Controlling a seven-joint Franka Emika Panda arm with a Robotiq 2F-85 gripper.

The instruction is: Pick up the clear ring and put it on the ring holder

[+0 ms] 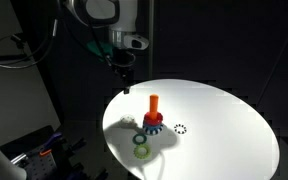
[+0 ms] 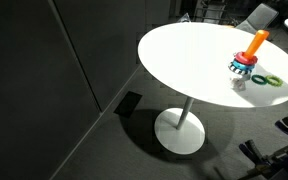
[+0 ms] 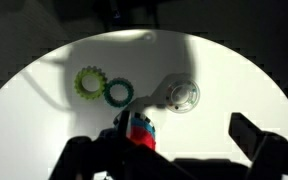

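Jaws wide and empty, the gripper (image 1: 124,84) would best drop squarely over the clear ring (image 3: 181,95) lying just beside the ring holder (image 1: 154,112), clear of its peg.

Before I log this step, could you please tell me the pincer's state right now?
Pincer: open, holding nothing.

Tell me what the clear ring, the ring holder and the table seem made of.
The clear ring: likely clear plastic or glass; it is see-through and whitish, with bright glints. The ring holder: probably moulded plastic, in flat saturated orange, red and blue with a toothed base. The table: a smooth white top, perhaps laminate or painted; the look leaves it open.
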